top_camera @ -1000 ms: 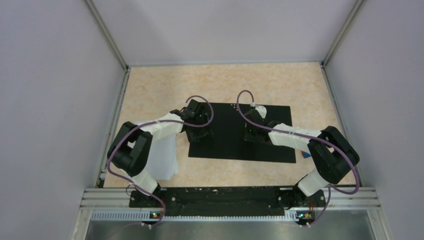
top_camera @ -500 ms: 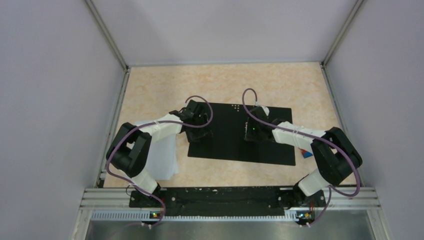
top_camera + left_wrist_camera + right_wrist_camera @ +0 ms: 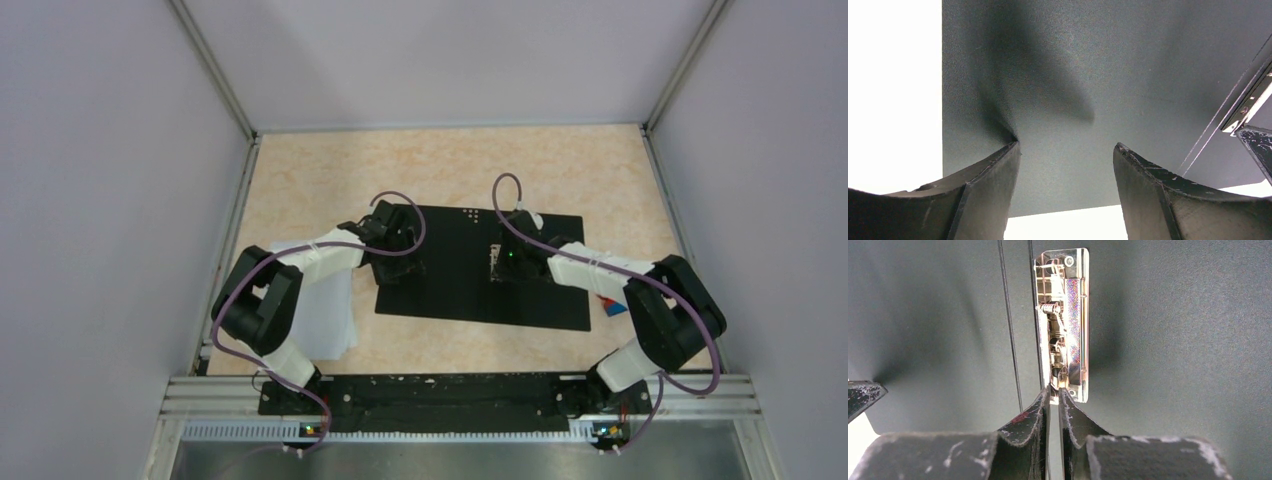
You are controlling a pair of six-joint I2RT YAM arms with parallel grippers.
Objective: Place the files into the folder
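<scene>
Metal clip [image 3: 1066, 325], sharp only at right wrist, at tips of right gripper [image 3: 1054, 391]; left gripper [image 3: 1066, 145] spread on black folder [image 3: 450, 290], long axis left-right.

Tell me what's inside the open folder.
Only its metal clip on the black inside of the folder; no sheets show. The left gripper and right gripper cover patches of it. The files lie outside it.

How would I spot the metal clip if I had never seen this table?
Find the black open folder lying flat on the tan table. Along its centre fold, at the tips of the right claw, sits the clip: a narrow strip of bright metal with a small spring, the only shiny thing on that matte black sheet.
</scene>
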